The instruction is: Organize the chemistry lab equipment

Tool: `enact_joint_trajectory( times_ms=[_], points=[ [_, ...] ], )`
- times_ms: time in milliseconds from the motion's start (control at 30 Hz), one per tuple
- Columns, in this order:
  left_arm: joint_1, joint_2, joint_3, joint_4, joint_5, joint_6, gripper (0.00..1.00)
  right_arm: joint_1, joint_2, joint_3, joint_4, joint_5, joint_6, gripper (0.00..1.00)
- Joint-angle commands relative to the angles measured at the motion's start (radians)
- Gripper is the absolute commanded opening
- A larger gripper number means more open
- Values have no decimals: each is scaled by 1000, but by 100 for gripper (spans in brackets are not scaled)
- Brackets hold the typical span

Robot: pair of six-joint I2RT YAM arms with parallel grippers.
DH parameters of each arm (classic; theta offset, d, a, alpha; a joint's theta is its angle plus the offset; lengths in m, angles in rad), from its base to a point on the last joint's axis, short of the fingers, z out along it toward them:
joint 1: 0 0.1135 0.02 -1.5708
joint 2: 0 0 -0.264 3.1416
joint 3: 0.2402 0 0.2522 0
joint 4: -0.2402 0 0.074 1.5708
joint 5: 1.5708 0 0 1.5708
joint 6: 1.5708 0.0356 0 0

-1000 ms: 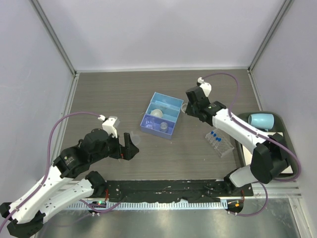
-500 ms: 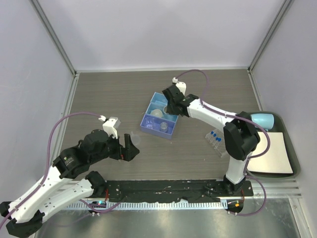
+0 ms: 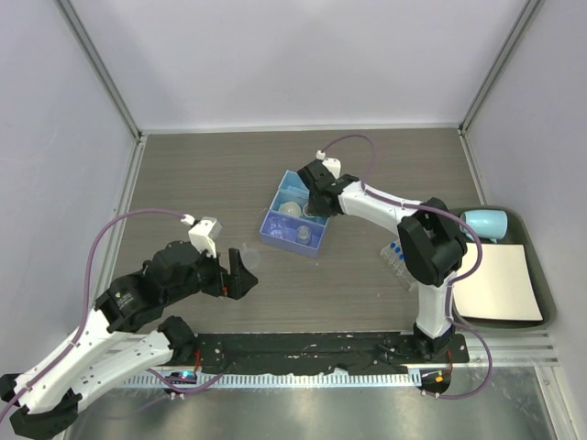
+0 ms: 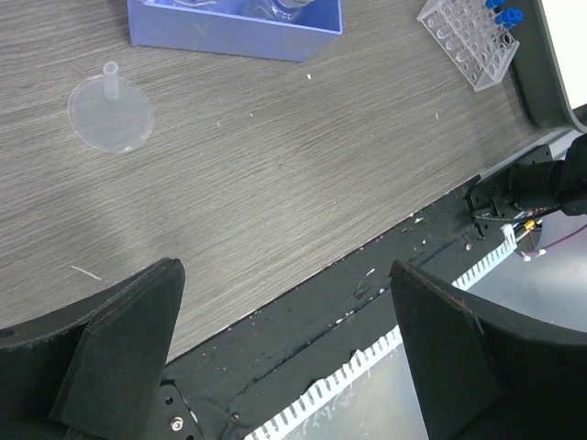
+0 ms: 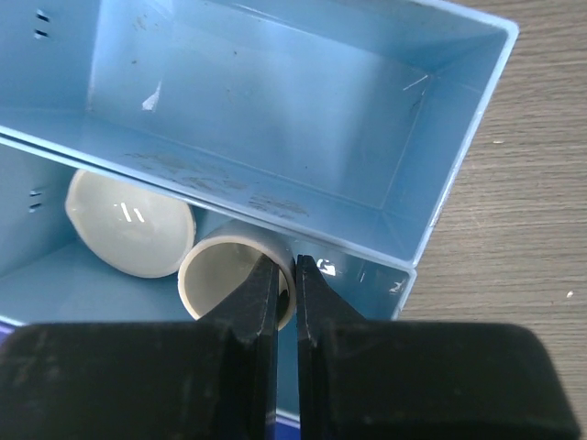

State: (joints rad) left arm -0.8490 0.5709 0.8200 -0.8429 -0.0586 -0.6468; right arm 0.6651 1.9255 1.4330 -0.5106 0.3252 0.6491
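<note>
You look down from above and behind the arms; all three views share the blue plastic three-compartment tray (image 3: 286, 240) (image 4: 229, 38) (image 5: 275, 119), closest just beyond the right wrist's jaws.

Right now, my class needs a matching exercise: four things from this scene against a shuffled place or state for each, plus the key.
1. white dish
2. tube rack
3. pale blue mug
4. left hand

a. on the dark green tray
b. open, holding nothing
c. rim pinched by the right hand
d. holds blue-capped tubes

Pairs: 1-c, 2-d, 3-a, 4-b
</note>
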Motion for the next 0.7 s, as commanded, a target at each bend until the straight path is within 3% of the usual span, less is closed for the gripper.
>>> enact_joint_trajectory(
  times_ms=[0, 200, 400, 667],
  points=[
    [-2, -3, -2, 22, 5, 4, 100, -9, 12, 30, -12, -14, -14, 1],
    [-5, -6, -4, 21, 2, 3, 100, -13, 18, 14, -14, -14, -16, 2],
    [-5, -3, -4, 21, 0, 3, 100, -12, 9, 3, -17, -9, -17, 26],
    [-7, 1, -4, 22, -1, 1, 100, -13, -20, 27, -42, 5, -20, 27]
  ],
)
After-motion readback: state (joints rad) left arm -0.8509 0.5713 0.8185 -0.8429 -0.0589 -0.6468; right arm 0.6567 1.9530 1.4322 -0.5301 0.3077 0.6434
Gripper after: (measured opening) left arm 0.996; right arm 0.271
